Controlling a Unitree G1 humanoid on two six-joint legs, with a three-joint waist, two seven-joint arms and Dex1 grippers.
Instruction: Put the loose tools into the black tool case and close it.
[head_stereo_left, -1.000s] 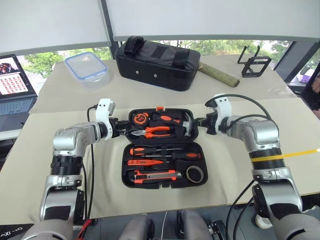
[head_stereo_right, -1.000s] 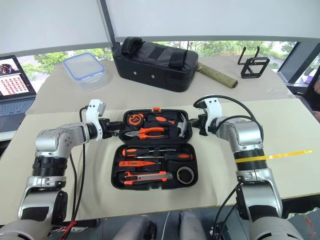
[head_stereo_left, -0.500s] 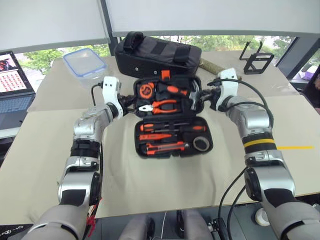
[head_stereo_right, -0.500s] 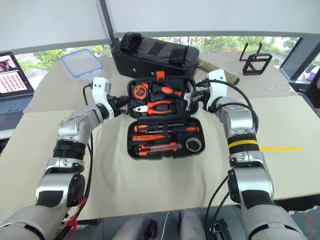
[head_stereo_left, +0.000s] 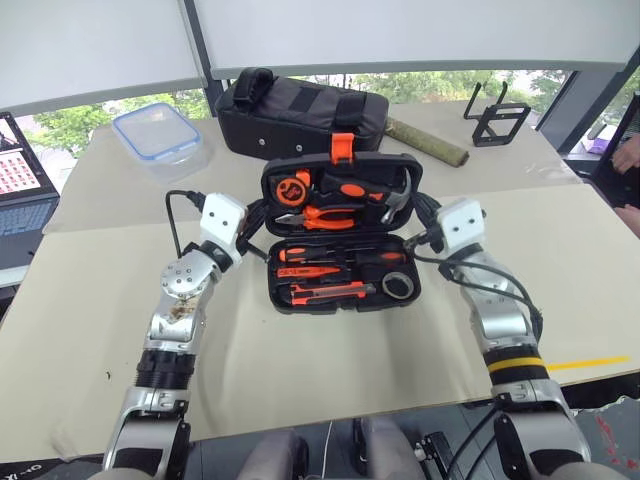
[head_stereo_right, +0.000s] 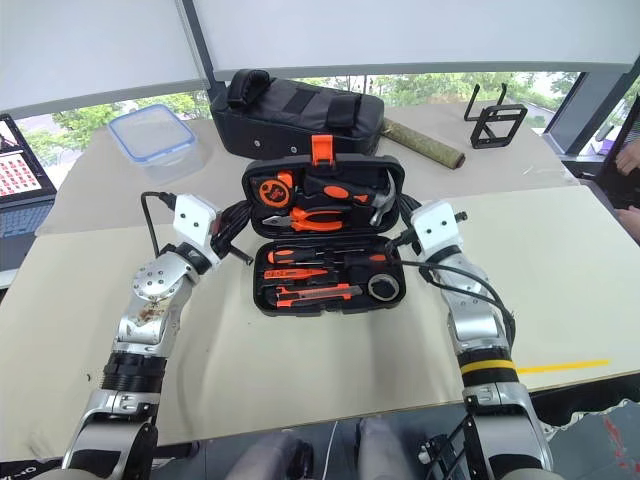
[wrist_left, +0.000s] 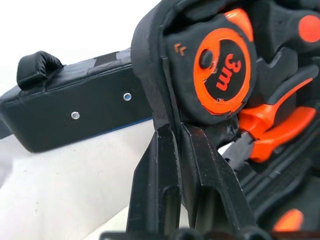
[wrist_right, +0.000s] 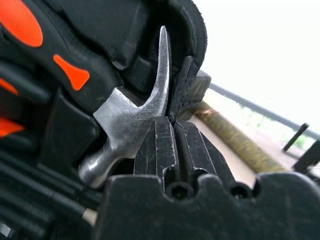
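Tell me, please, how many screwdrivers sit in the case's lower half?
3: a slim one farthest back, an orange-handled one beside it, and an orange one just nearer.

Looked down and forward from the head over the bench (head_stereo_left: 90, 300). Sat close along each pincer at the raised lid's (head_stereo_left: 340, 190) edges; bag (wrist_left: 75, 117) shared with head views.

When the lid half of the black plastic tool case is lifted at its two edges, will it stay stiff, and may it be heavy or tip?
The black hard-plastic tool case will probably stay stiff, since its moulded shell looks rigid. Its lid may be heavy: it carries the steel hammer, pliers and tape measure. Standing half-raised, it could drop shut.
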